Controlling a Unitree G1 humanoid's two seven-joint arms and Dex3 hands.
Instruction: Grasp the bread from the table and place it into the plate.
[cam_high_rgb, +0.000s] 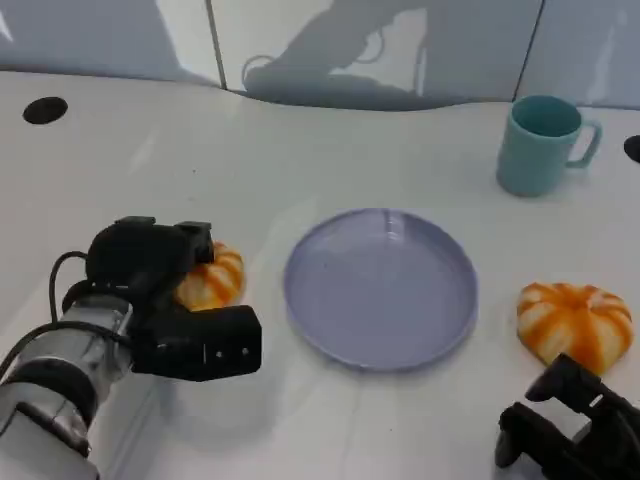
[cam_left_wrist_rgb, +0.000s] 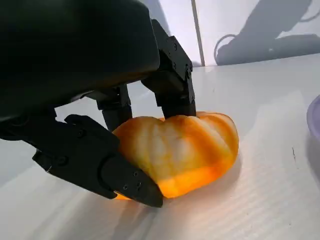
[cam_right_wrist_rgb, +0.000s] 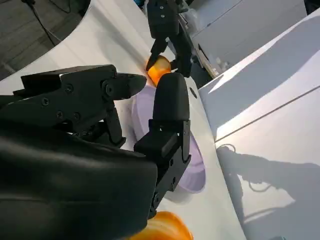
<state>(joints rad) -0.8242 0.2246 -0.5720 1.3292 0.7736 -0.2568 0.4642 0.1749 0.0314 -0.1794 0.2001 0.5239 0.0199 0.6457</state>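
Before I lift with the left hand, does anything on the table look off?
Nothing stands out. The plate sits flat and bare, the mug is upright, and both bread pieces, one by the left hand and one near the right hand, look whole.

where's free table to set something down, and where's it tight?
Free: the table stretch behind the plate, from the black hole across to the mug; also the front strip between both hands. Tight: left hand around the left bread; right bread between plate rim and right hand.
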